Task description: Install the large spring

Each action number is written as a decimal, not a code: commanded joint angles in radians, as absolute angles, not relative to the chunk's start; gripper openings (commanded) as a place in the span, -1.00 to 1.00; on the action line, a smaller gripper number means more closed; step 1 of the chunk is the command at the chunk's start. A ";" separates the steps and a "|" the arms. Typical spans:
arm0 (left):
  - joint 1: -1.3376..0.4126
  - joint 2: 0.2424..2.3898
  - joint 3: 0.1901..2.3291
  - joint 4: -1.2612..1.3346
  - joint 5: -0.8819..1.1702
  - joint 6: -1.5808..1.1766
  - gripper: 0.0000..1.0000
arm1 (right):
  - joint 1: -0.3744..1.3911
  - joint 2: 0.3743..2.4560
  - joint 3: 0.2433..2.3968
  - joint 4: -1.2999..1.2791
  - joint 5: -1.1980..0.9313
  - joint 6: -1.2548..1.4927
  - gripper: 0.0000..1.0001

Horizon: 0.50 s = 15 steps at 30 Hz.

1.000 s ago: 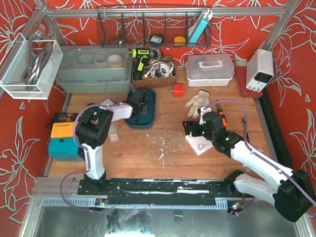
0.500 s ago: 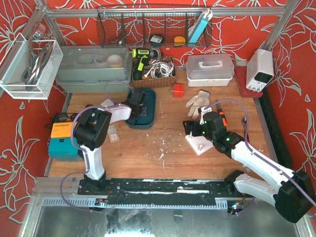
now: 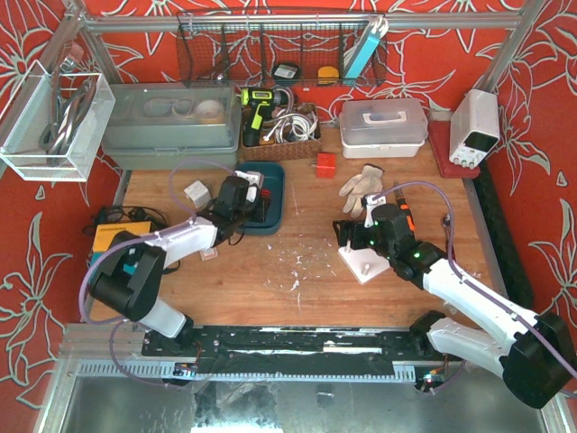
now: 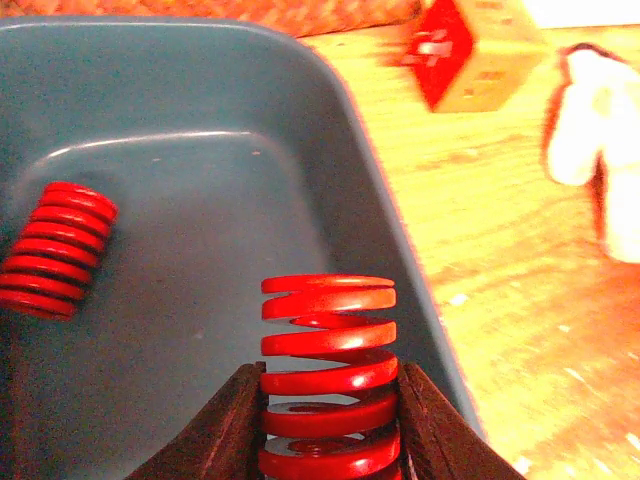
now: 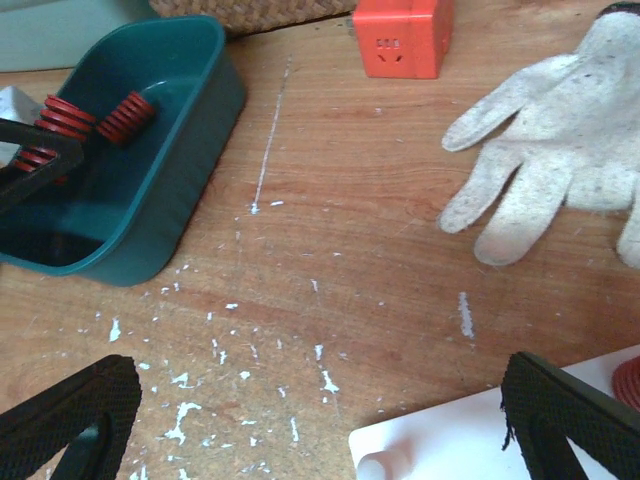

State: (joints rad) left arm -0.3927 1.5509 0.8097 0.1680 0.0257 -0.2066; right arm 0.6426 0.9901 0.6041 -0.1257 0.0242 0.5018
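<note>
My left gripper (image 4: pixel 328 400) is shut on a large red spring (image 4: pixel 328 350) and holds it upright over the teal tray (image 4: pixel 200 180). A second red spring (image 4: pixel 55 250) lies in the tray at the left. In the top view the left gripper (image 3: pixel 251 203) sits at the tray (image 3: pixel 275 173). My right gripper (image 5: pixel 320 430) is open and empty, low over the table beside a white plate (image 5: pixel 470 440) with a white peg (image 5: pixel 375 467). A red spring (image 5: pixel 630 385) shows at that plate's right edge. The plate also shows in the top view (image 3: pixel 365 263).
A red cube (image 3: pixel 325 164) and a white glove (image 3: pixel 363 185) lie behind the right gripper (image 3: pixel 347 236). A wicker basket, grey bins and a white box line the back. White flecks dot the wood between the arms. An orange and teal box stands at the far left.
The left arm has swung down and to the left, and its gripper has lifted the spring up from the tray. The right arm has not moved.
</note>
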 commanded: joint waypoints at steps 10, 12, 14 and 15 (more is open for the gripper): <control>-0.672 1.235 0.456 0.663 0.144 0.019 -0.86 | 0.646 1.100 0.809 -0.360 -0.036 0.467 0.91; -0.708 1.209 0.408 0.728 0.141 0.070 -0.87 | 0.646 1.102 0.825 -0.356 -0.100 0.467 0.86; -0.743 1.182 0.360 0.786 0.136 0.114 -0.86 | 0.647 1.098 0.839 -0.341 -0.191 0.469 0.79; -0.762 1.169 0.335 0.820 0.130 0.138 -0.84 | 0.646 1.096 0.843 -0.324 -0.249 0.477 0.75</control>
